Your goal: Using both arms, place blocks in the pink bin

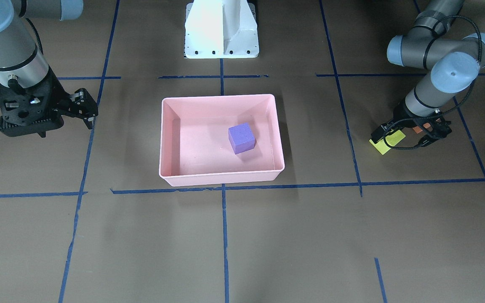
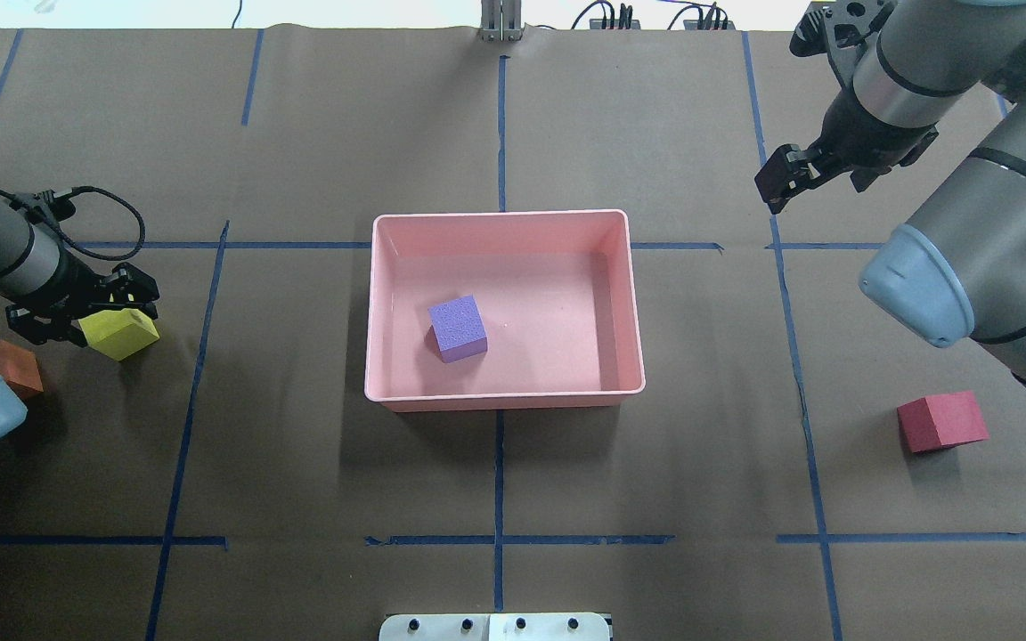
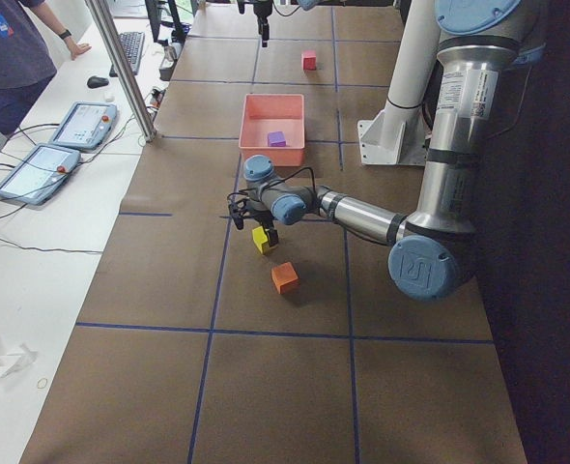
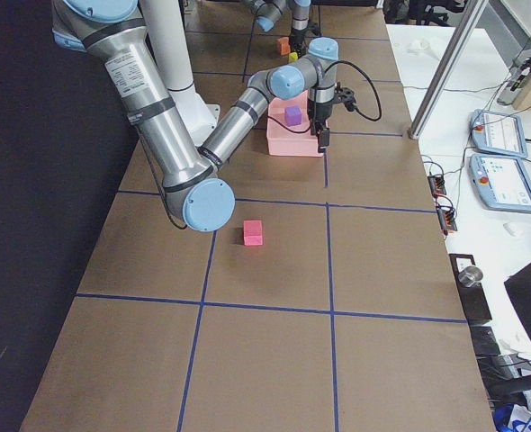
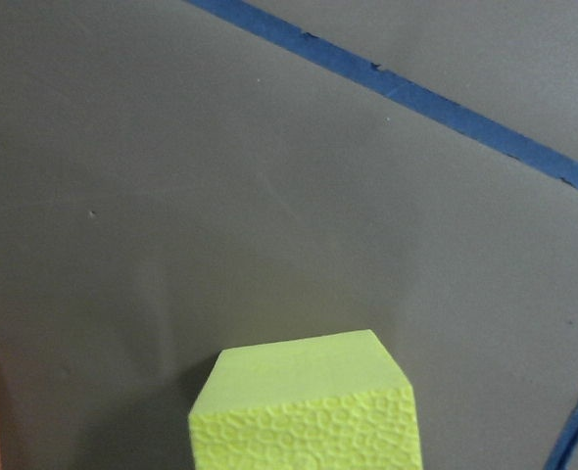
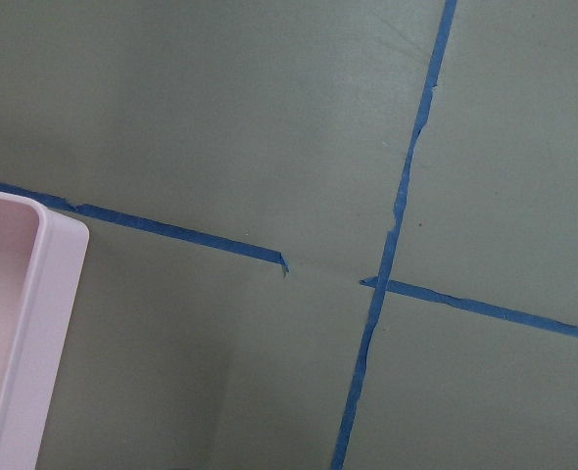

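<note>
The pink bin (image 2: pixel 500 215) sits mid-table with the purple block (image 2: pixel 457 328) lying inside it. My left gripper (image 2: pixel 90 313) is open just above the yellow-green block (image 2: pixel 121 335), which is tilted on the table at the left side. The orange block (image 2: pixel 11 367) lies on the table close beside that arm. The red block (image 2: pixel 941 421) lies on the table at the right, under my right arm's elbow. My right gripper (image 2: pixel 778 184) hangs open and empty beyond the bin's far right corner. In the front view the bin (image 1: pixel 221 97), purple block (image 1: pixel 241 138), left gripper (image 1: pixel 409 134) and right gripper (image 1: pixel 87 110) also show.
The white pedestal base (image 1: pixel 221 29) stands behind the bin. Blue tape lines (image 2: pixel 499 472) cross the brown table cover. An operator and tablets (image 3: pixel 82 126) are at a side table beyond the far edge.
</note>
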